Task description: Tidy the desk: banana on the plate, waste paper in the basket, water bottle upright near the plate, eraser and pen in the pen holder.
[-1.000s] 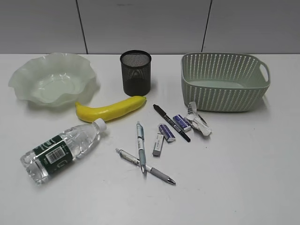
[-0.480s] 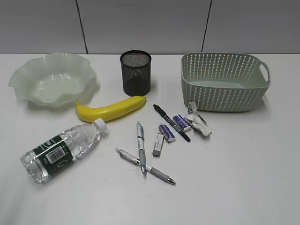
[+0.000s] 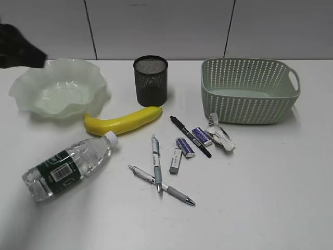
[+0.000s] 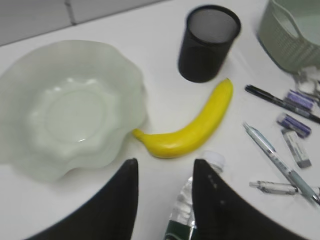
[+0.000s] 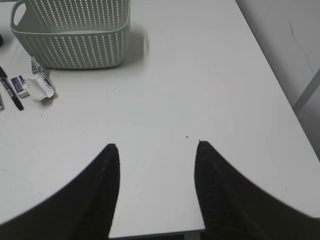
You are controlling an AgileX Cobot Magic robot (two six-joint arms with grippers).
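The white tabletop point(image 3: 270, 198) carries everything loose; nothing has been tidied yet. The banana point(image 3: 123, 121) lies flat just in front of the ruffled green plate point(image 3: 31, 86), its stem end close to the plate's rim, and its other end near the black mesh pen holder point(image 3: 151, 80), which stands upright and looks empty from the left wrist view. The water bottle point(image 3: 70, 165) lies on its side, front left, with its white cap pointing toward the banana.

In the middle lie two pens crossing each other point(image 3: 156, 162), a black pen point(image 3: 190, 136) set at a slant, and three erasers point(image 3: 176, 160) beside it. The crumpled waste paper point(image 3: 220, 136) rests on the tabletop just in front of the perforated basket point(image 3: 250, 94), outside it.

The left gripper point(image 4: 162, 197) hangs above the bottle's cap and the banana, with its two dark fingers point(image 4: 125, 200) spread apart and nothing between them. In the exterior view only a dark blurred shape of that arm point(image 3: 18, 49) shows at the upper left, above the plate. The right gripper point(image 5: 156, 190) hangs over a bare stretch of tabletop near the right edge, well apart from the basket, its fingers point(image 5: 215, 195) also released and holding nothing.
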